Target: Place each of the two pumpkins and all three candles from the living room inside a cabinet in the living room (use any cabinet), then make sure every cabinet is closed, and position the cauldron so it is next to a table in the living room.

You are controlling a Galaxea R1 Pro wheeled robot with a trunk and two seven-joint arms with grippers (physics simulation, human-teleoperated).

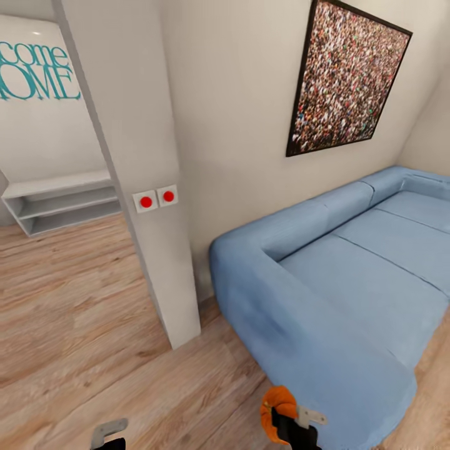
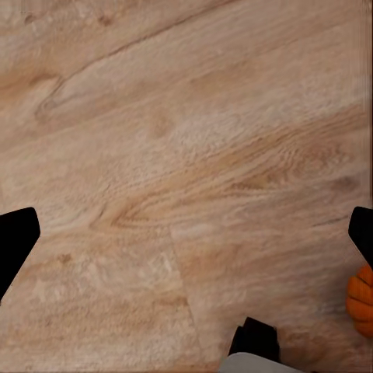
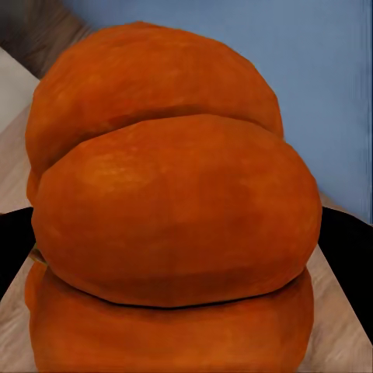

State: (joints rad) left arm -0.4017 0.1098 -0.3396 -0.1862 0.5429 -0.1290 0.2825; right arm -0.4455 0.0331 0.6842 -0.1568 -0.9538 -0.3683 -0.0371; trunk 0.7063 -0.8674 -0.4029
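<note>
Orange ribbed pumpkin (image 1: 279,409), low in the head view, just in front of the sofa's near end, above the wood floor. Held between the dark fingers of the right gripper (image 1: 289,428), which are closed against its sides. Close up in the right wrist view: same pumpkin (image 3: 175,210), broad rounded lobes stacked across the picture, deep creases between them, skin smooth and matte. Stem just visible at the left edge. An orange edge of it (image 2: 360,299) also in the left wrist view.
</note>
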